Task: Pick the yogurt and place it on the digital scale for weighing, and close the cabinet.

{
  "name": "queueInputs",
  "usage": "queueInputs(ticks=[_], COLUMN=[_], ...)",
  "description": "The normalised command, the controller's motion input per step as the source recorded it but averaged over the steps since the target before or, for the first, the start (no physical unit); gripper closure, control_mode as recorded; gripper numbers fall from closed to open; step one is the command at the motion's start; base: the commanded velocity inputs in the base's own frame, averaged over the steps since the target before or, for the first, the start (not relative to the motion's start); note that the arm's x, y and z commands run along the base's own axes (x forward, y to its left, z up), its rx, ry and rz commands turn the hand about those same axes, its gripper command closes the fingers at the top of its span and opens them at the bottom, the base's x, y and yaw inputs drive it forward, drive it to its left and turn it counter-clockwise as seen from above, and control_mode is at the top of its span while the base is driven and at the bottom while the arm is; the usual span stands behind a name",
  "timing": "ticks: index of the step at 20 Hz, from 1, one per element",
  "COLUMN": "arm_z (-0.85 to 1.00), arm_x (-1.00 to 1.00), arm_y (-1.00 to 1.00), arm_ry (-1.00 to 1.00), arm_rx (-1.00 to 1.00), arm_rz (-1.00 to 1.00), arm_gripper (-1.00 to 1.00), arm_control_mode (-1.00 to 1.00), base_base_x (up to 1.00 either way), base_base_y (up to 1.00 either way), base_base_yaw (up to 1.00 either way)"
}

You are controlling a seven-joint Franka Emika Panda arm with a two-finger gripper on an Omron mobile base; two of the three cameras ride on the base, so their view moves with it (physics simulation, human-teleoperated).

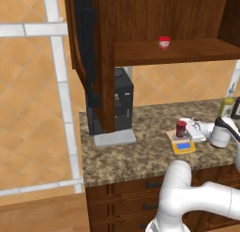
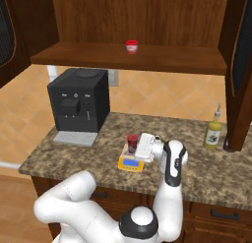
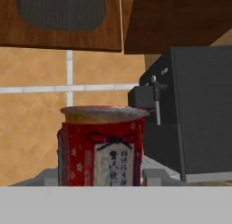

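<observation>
Yogurt location: the yogurt [image 1: 181,128] stands upright on the plate of the digital scale [image 1: 183,146], on the granite counter [image 1: 140,156].
Gripper state: the gripper [image 2: 134,144] sits level with the yogurt, at its side. Whether the jaws clamp it or stand just clear cannot be told.
Yogurt handling: judged light and rigid. Its tall, narrow body would tip easily, and the printed wrap looks smooth and may be slippery.
Hold point: judged best on the straight side wall at mid-height, below the flared rim, with the 2 fingers on opposite sides.
Surface: the scale is small and flat, so the yogurt has little margin on the plate. The counter is level and speckled.
Room: a coffee machine [image 2: 78,102] stands well apart to the left in the right base view; a bottle [image 2: 213,131] stands to the right.
Cabinet: the cabinet [image 2: 147,20] is open. A shorter red-and-white cup [image 2: 131,46] rests on its shelf.
Remaining: door closing not yet done.
</observation>
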Motion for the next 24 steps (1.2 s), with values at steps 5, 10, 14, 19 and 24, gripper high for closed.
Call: queueInputs(ticks=[5,10,14,19,24], arm_z=[-0.16,-0.05,0.08,0.38,0.40], arm_x=[-0.01,-0.02,-0.28,-0.55,-0.36], arm_y=[-0.23,-0.22,-0.34,-0.03,-0.19], arm_ry=[0.00,0.00,-0.11,-0.32,-0.19], arm_rx=[0.00,0.00,0.00,0.00,0.03], arm_rz=[0.00,-0.03,-0.15,-0.26,-0.37], arm_gripper=[-1.00,-1.00,-1.00,-1.00,-1.00], arm_control_mode=[-1.00,-1.00,-1.00,-1.00,-1.00], base_base_x=[0.00,0.00,0.00,0.00,0.00], base_base_y=[0.00,0.00,0.00,0.00,0.00], base_base_yaw=[0.00,0.00,0.00,0.00,0.00])
